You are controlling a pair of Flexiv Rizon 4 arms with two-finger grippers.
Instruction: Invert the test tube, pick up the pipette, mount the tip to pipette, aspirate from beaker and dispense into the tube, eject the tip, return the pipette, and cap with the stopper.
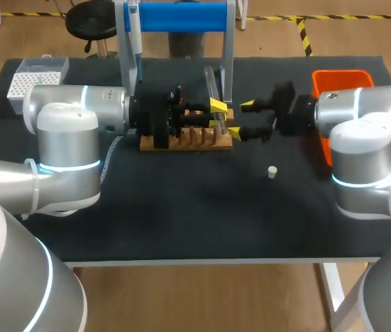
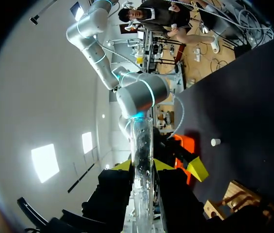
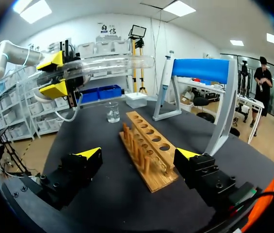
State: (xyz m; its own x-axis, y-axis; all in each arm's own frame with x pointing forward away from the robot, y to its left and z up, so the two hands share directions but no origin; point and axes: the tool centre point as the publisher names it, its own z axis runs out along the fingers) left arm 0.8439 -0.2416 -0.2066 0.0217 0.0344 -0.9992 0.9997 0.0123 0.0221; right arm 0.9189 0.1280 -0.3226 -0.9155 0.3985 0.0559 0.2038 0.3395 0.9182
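Observation:
A clear test tube [image 1: 213,90] [image 2: 141,155] lies roughly level above the wooden rack [image 1: 188,142], and my left gripper [image 1: 218,115] [image 2: 142,166] is shut on it near one end. In the right wrist view the tube [image 3: 110,64] sticks out sideways from the left gripper [image 3: 54,75], above the rack [image 3: 149,145]. My right gripper [image 1: 243,119] [image 3: 138,154] stands open just right of the rack with nothing between its fingers. The pipette [image 1: 134,41] [image 3: 166,73] hangs on the blue-topped stand [image 1: 181,17]. Beyond the rack, the beaker [image 3: 112,112] stands on the table. A small white stopper [image 1: 272,172] [image 2: 215,142] sits on the mat.
An orange bin [image 1: 340,79] stands at the back right, partly behind my right arm. A tip box [image 1: 36,76] is at the back left corner. The black mat [image 1: 202,207] in front of the rack holds only the stopper.

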